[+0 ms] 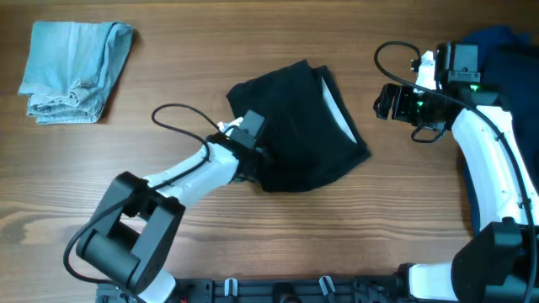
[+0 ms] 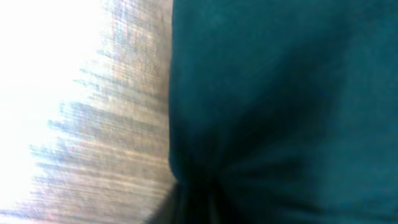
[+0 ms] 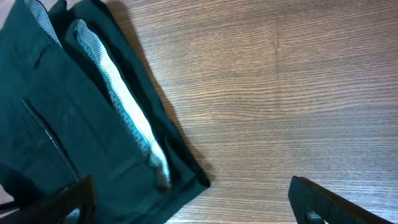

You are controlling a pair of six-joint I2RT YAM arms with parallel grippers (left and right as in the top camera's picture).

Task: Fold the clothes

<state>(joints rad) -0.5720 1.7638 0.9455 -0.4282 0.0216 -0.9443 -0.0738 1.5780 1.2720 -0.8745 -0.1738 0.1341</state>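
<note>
A black garment [image 1: 296, 126] lies bunched at the table's middle, its pale grey-white inner band [image 1: 339, 111] showing on the right side. My left gripper [image 1: 258, 160] is at its lower left edge, shut on the black fabric; in the blurred left wrist view the cloth [image 2: 280, 106] puckers toward the jaws at the bottom. My right gripper [image 1: 386, 102] hovers open just right of the garment. In the right wrist view the garment [image 3: 56, 124] and its band [image 3: 127, 121] fill the left, and one corner reaches between the wide fingers [image 3: 329, 202].
Folded light-blue denim [image 1: 74, 71] sits at the far left back. A royal-blue piece [image 1: 505, 46] lies at the back right, behind my right arm. Bare wooden table [image 1: 421, 210] lies between the garment and the right arm's base.
</note>
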